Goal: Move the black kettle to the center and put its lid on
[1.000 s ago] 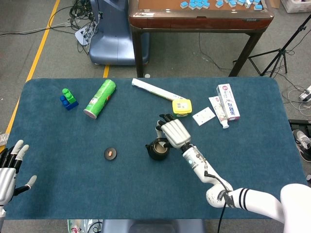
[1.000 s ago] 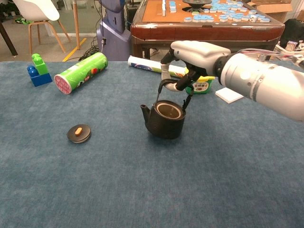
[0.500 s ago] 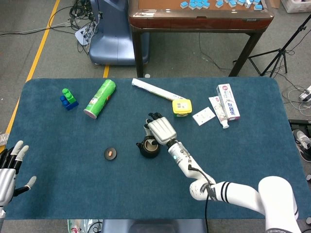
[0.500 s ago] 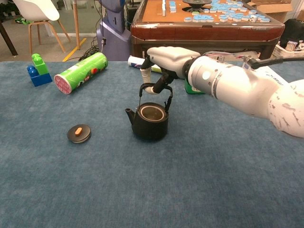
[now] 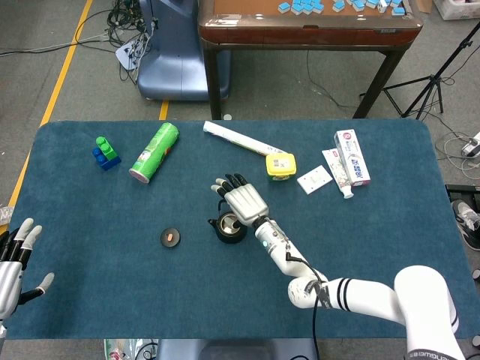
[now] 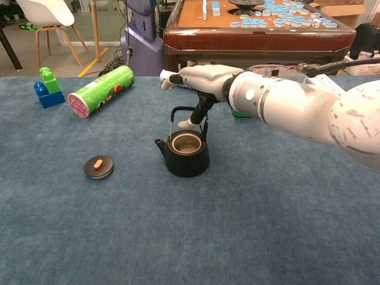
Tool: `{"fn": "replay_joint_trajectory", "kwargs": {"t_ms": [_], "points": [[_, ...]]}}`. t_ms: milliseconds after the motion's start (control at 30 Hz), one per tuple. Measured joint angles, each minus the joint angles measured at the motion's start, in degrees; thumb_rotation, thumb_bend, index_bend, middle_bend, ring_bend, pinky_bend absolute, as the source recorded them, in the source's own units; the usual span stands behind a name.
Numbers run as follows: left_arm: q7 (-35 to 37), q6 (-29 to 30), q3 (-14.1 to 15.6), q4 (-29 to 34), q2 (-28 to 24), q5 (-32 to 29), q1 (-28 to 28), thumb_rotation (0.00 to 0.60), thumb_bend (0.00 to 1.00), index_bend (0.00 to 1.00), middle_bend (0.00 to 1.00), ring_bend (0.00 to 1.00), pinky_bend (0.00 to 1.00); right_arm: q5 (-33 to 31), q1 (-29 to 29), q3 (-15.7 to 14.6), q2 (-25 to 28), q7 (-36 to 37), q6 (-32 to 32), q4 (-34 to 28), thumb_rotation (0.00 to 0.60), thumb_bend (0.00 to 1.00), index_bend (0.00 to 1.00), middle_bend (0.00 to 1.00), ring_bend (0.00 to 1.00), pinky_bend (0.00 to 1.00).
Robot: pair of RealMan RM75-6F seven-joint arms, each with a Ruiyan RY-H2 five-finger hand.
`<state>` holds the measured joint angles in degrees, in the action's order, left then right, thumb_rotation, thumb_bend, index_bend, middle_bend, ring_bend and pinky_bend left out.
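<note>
- One left hand [image 5: 16,262] sat at the near left edge of the table [image 5: 105,292], fingers spread and holding nothing; the chest view did not show it.
- One black lid [image 6: 98,167], a flat disc with an orange knob, lay alone on the blue cloth, to the left of the kettle and apart from it.
- One black kettle [image 6: 185,155] stood upright near the middle of the table, its mouth uncovered and its spout pointing left, with its thin bail handle raised.
- One right hand [image 6: 199,79] hung right above the kettle. Most of its fingers were stretched out flat toward the left; one dark finger reached down beside the raised handle. Whether it touched the handle I cannot tell; the hand gripped nothing plainly.
- One green can [image 6: 101,90] lay on its side further back on the left.
- One stack of toy blocks [image 6: 46,88], green on blue, stood just left of the can.
- One yellow tub [image 5: 280,165] sat behind the kettle, with one long white tube [image 5: 234,138] lying slantwise behind it, its end reaching the tub.
- One small white card [image 5: 314,179] lay right of the tub.
- One toothpaste box [image 5: 352,157] lay at the far right, a matching tube lying against its left side.
</note>
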<state>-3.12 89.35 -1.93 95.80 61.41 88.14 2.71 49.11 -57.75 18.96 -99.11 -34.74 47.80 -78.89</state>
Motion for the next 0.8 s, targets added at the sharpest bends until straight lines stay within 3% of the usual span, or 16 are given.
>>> {"fn": "replay_joint_trajectory", "kwargs": {"t_ms": [333,567,800], "points": [[1.1,-1.9,-0.9,-1.3,-0.3,0.3,1.9,0.6,0.25,0.02,0.0,0.0,0.0,0.7,2.3,-2.0,6.2,0.1,4.9,-7.7,0.6,0.18,0.0,0.06,0.0,0.0],[4.4,-6.6,-1.3,-3.4,-0.3,1.0,5.3,0.6,0.25,0.02,0.0,0.0,0.0,6.6,9.6,-5.5,14.7,1.7,15.0,-16.6,0.6,0.18,0.01,0.11,0.0,0.0],[8.8,-14.5,-1.4,-5.6,-0.5,2.0,10.9,0.6,0.25,0.05,0.0,0.0,0.0,13.8,18.9,-10.2,24.7,4.5,24.1,-23.2,0.6,0.18,0.1,0.15,0.0,0.0]]}}
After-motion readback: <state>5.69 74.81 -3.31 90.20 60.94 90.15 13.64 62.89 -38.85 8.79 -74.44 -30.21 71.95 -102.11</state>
